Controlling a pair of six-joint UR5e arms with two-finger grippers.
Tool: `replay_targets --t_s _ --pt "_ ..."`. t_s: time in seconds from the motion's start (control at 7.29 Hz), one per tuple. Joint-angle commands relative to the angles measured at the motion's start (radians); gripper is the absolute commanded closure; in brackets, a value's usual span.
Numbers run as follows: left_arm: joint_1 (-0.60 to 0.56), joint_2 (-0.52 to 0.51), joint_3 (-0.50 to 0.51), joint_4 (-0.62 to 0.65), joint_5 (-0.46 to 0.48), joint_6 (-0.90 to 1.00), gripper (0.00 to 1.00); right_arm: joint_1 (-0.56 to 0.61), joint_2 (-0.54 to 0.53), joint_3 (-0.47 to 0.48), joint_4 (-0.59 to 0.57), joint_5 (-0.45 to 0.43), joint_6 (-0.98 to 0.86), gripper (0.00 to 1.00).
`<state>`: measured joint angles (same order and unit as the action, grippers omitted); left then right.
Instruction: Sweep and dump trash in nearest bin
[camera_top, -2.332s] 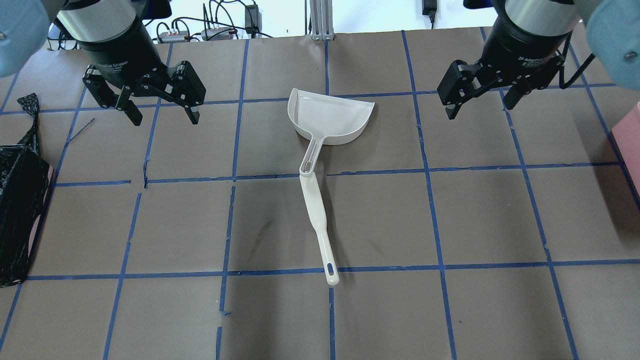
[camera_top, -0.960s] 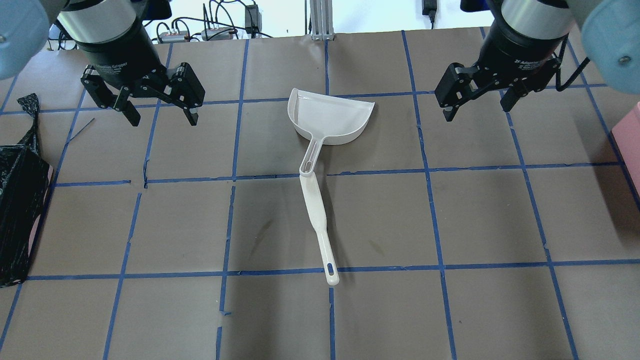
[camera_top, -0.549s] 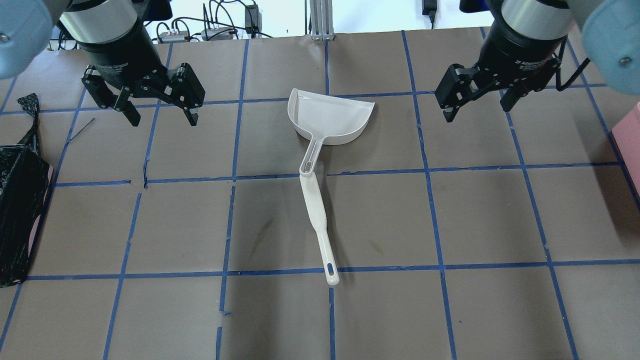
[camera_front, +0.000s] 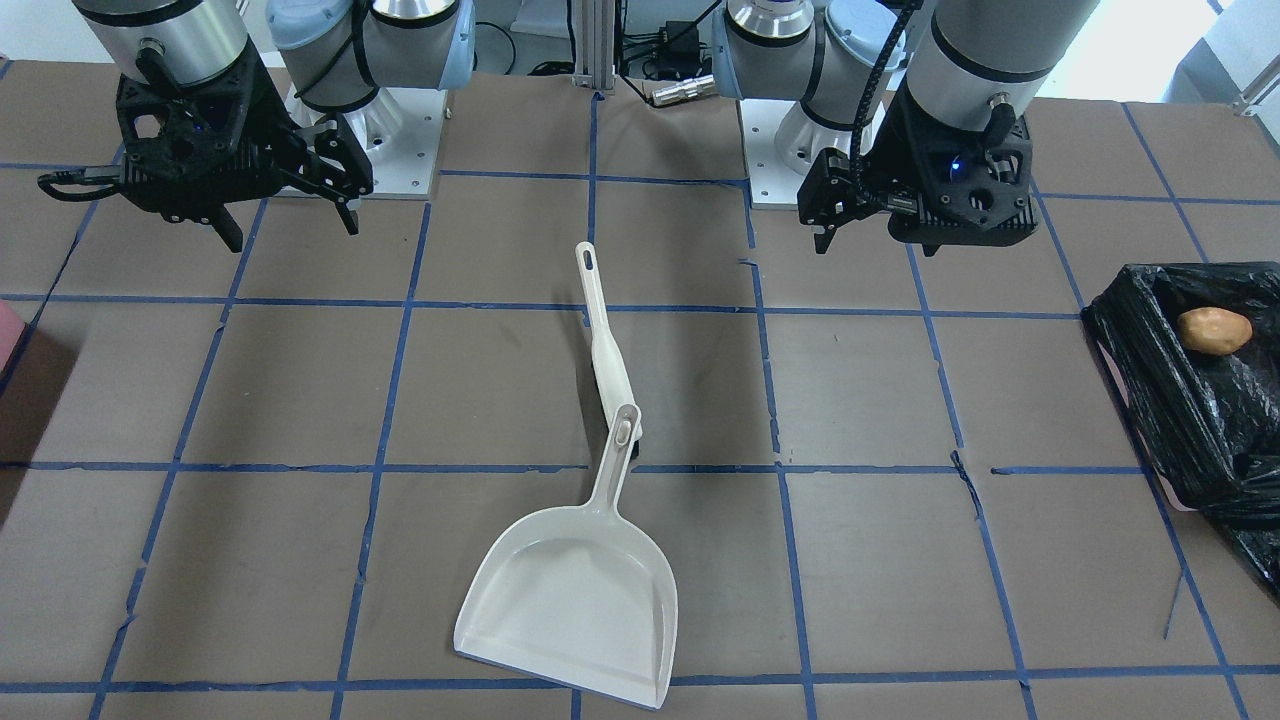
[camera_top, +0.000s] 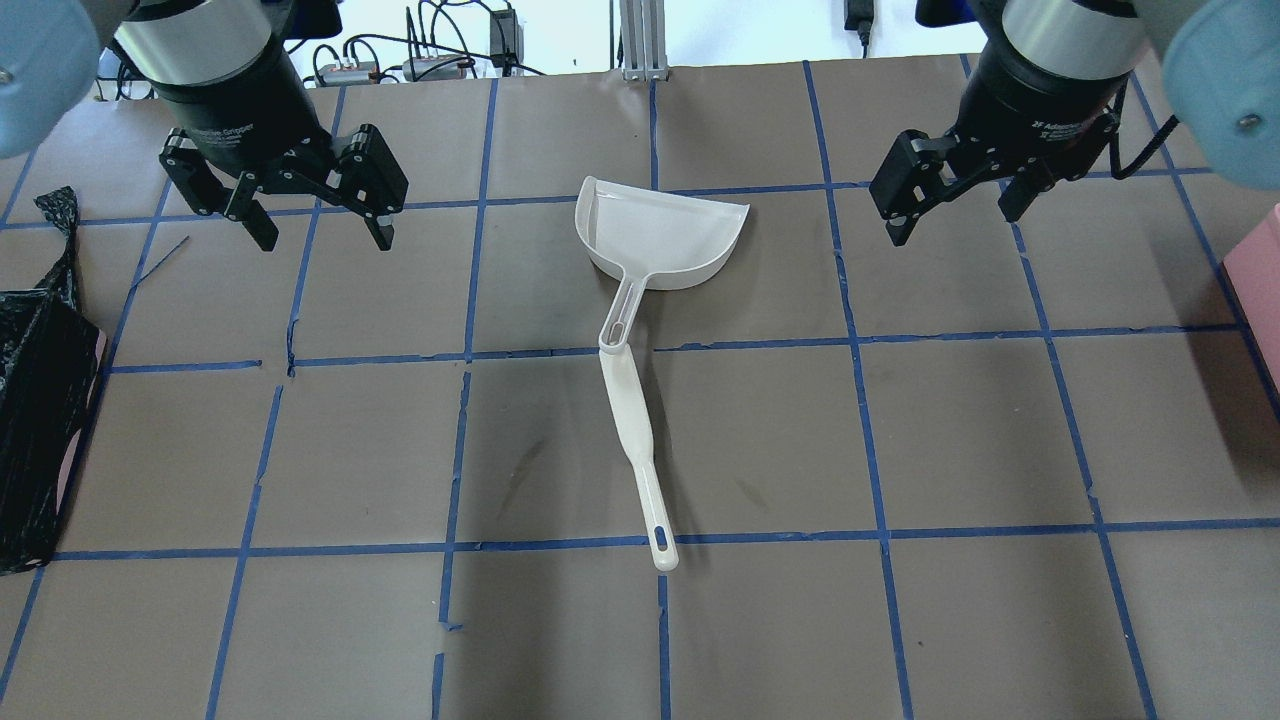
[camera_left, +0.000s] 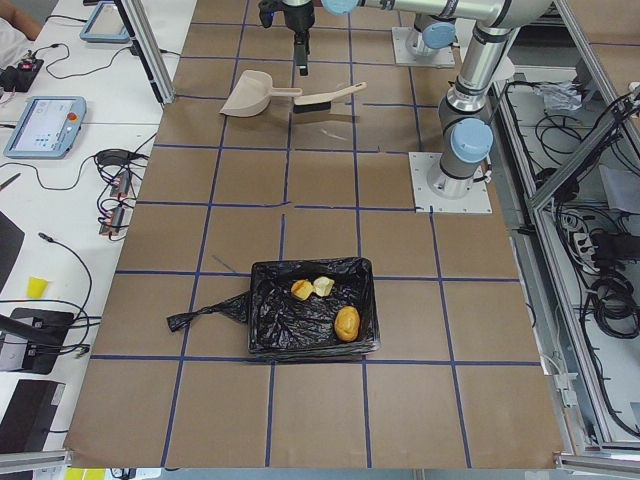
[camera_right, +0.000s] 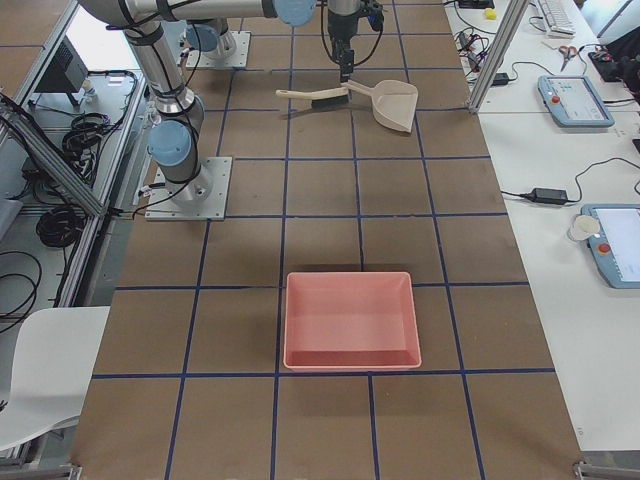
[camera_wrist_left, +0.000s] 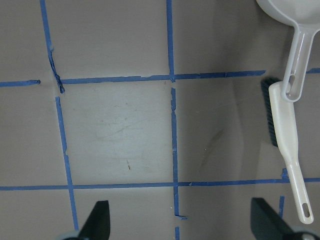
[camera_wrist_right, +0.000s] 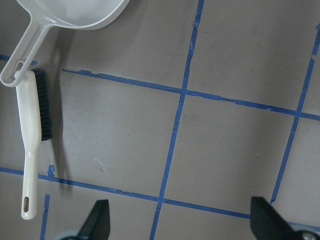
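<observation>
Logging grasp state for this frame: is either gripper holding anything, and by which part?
Nothing is held. The left gripper and right gripper hang open and empty above the table; the dustpan and brush lie free on it.

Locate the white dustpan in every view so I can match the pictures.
Front-facing: dustpan at bottom centre.
Overhead: dustpan at upper centre.
Exterior left: dustpan near the top, left of centre.
Exterior right: dustpan near the top, right of centre.
Left wrist: dustpan in the top right corner, cut off.
Right wrist: dustpan at top left, cut off.
Shared landmark: the brush lying at the end of the dustpan's handle.
</observation>
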<state>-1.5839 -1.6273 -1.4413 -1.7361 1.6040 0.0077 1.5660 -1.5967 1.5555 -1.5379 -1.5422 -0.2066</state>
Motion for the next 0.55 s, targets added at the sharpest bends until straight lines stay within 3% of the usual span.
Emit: replay_targets --t_s 0.0,0.41 --pt "0.002 0.000 0.001 0.000 0.001 0.000 0.00 0.000 0.001 -0.002 -0.001 0.001 0.003 0.00" --pt "0.002 -0.006 -0.004 0.000 -0.001 -0.006 0.00 -0.001 0.003 -0.006 -0.001 0.001 0.006 0.00"
